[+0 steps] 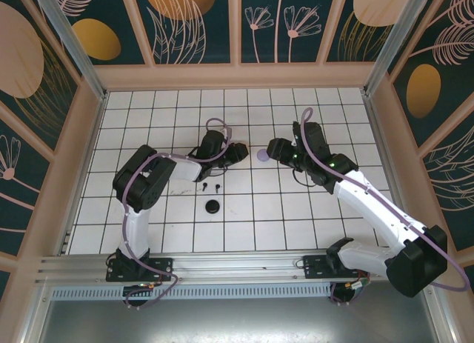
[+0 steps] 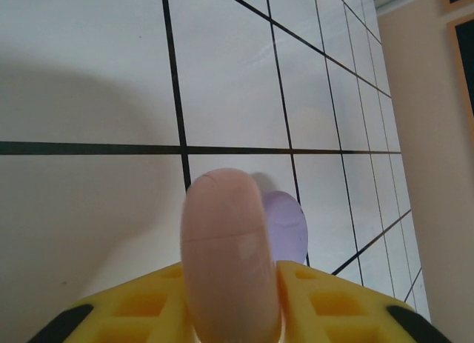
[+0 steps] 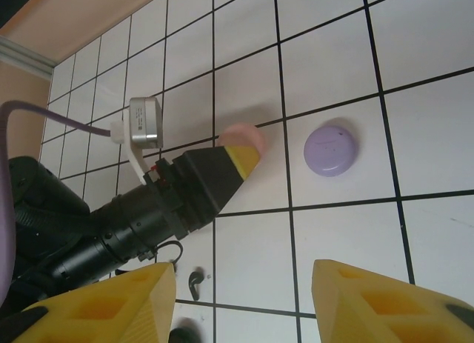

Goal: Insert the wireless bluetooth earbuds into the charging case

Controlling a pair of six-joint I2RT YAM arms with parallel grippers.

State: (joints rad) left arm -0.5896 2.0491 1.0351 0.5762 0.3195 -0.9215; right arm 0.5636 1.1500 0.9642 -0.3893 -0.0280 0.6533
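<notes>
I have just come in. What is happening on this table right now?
The left hand grips a pink case on edge between its fingers. The right hand hangs open and empty, close to a lilac case that lies flat on the white tiled table. Two black earbuds and a black case lie nearer the arm bases, and no hand touches them.

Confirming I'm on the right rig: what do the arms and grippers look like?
The left arm and right arm are white with black joints; a lilac cable runs along each. The left gripper and right gripper are black with yellow fingers.
</notes>
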